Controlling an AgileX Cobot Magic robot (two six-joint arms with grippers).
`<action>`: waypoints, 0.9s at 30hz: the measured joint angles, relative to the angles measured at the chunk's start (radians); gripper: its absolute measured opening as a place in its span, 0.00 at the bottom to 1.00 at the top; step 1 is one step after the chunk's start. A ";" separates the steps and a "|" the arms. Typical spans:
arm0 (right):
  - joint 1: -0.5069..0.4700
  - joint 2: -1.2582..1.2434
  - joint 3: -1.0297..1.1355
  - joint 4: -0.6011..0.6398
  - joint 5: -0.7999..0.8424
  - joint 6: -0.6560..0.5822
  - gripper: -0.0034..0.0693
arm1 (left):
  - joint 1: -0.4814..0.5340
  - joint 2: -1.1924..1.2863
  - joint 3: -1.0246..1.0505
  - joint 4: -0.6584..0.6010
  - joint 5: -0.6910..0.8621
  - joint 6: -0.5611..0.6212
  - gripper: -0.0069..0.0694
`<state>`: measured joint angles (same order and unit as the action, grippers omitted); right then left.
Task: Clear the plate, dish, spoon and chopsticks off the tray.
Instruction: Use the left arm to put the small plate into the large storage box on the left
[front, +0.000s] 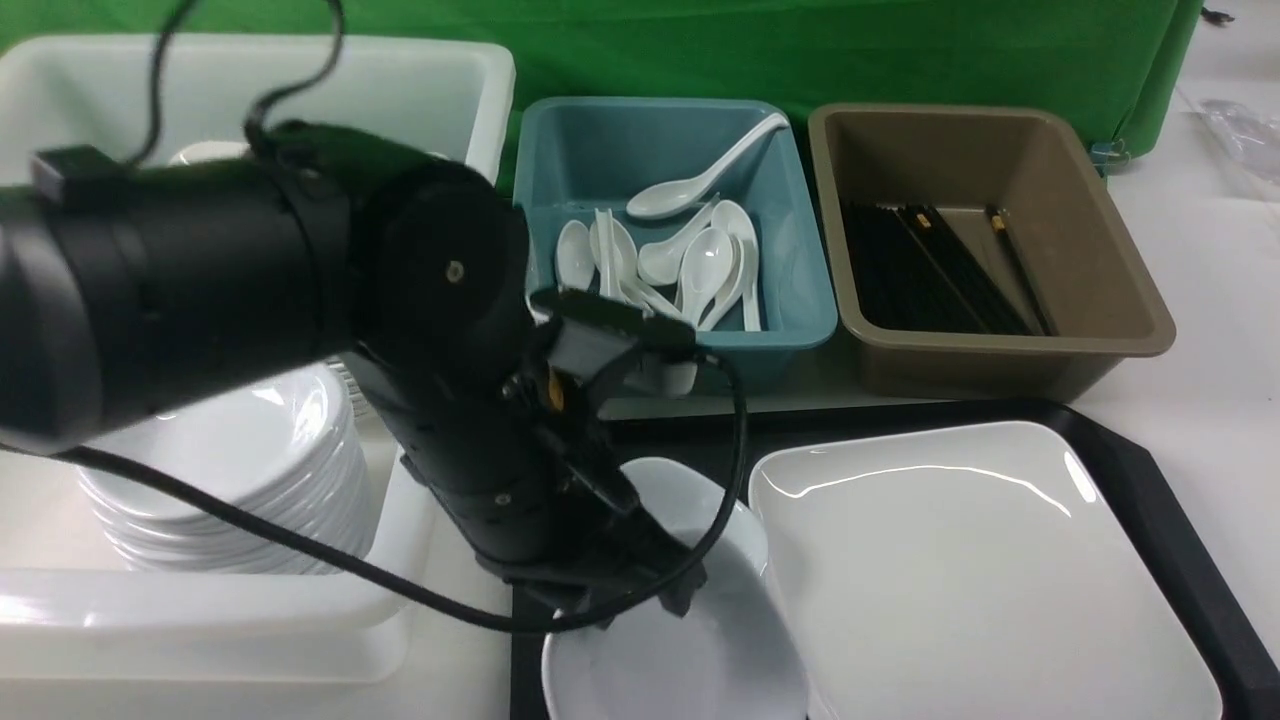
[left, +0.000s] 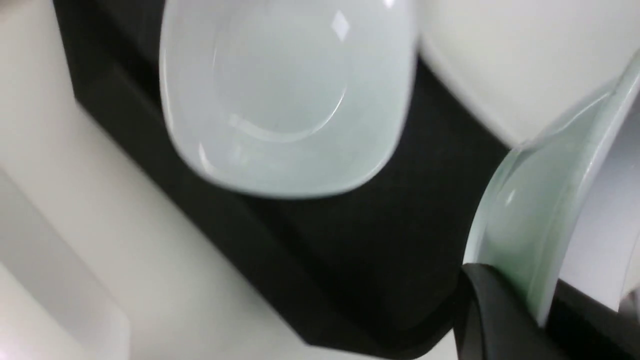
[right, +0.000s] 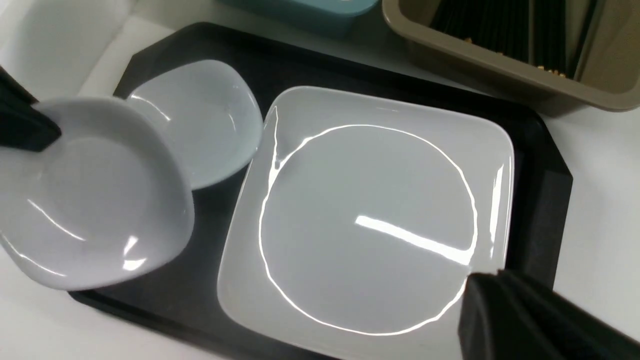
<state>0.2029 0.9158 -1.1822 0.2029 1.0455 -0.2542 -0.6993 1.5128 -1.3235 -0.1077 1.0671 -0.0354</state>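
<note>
My left gripper (front: 640, 590) (left: 540, 305) is shut on the rim of a small greyish-white dish (front: 690, 660) (left: 540, 210) (right: 95, 200), held tilted over the near left corner of the black tray (front: 1150, 480) (right: 540, 185). A second small dish (front: 680, 485) (left: 285, 95) (right: 200, 115) rests on the tray behind it. The large white plate (front: 960, 570) (right: 370, 215) fills the tray's right side. My right gripper (right: 485, 285) is shut and empty, hanging over the plate's corner; the front view does not show it. No spoon or chopsticks show on the tray.
A teal bin (front: 680, 230) holds several white spoons. Beside it a brown tub (front: 990, 250) holds black chopsticks. At the left, stacked white plates (front: 230, 480) sit in a white tub. My left arm blocks the middle-left.
</note>
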 joint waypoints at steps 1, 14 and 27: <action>0.000 0.000 0.000 0.000 0.000 0.000 0.10 | 0.001 -0.007 -0.027 -0.003 0.017 0.001 0.11; 0.000 0.000 0.000 0.000 0.000 0.000 0.12 | 0.409 -0.214 -0.145 -0.036 0.133 0.021 0.11; 0.000 0.000 0.000 0.001 -0.027 -0.005 0.13 | 1.039 -0.277 0.236 -0.257 -0.099 0.151 0.11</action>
<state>0.2029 0.9158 -1.1822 0.2040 1.0185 -0.2587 0.3399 1.2362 -1.0875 -0.3645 0.9684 0.1155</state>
